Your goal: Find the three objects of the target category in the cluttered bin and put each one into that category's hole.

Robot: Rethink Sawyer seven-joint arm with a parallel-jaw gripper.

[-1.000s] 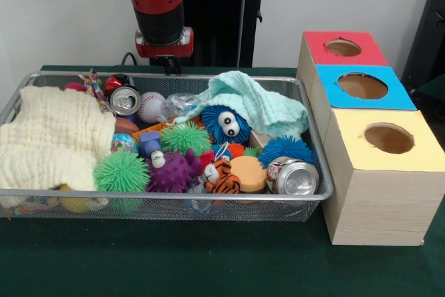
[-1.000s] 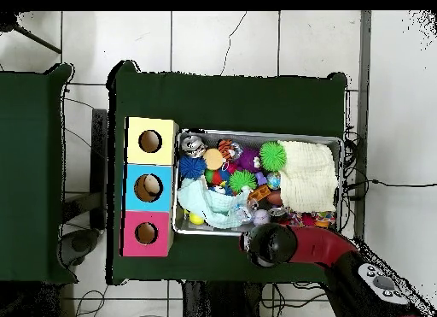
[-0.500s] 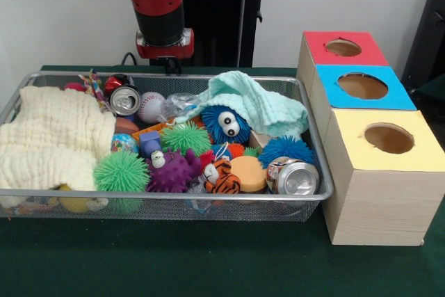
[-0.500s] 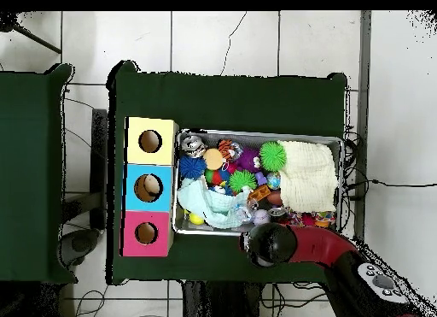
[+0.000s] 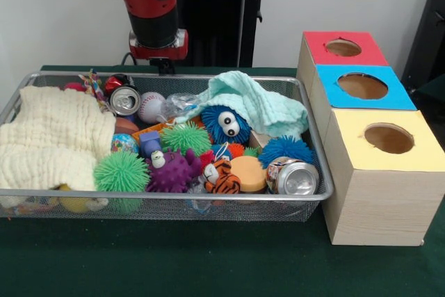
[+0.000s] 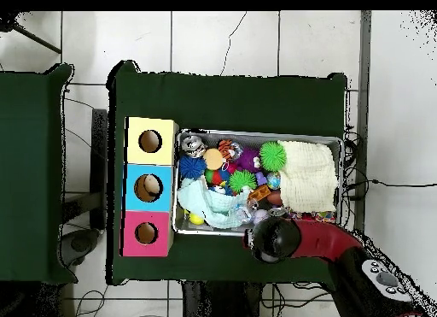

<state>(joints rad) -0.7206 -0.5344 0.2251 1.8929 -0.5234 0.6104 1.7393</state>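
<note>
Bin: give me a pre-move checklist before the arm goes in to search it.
1. Hand clear of the bin, hanging over its far rim: ok.
2. Hand open or shut: cannot tell.
3. Anything in the hand: cannot tell.
4. Holes in the red box, blue box and yellow box unblocked: ok.
5. Everything in the bin visible: not ok; the cream cloth and mint cloth cover part of the pile.
</note>
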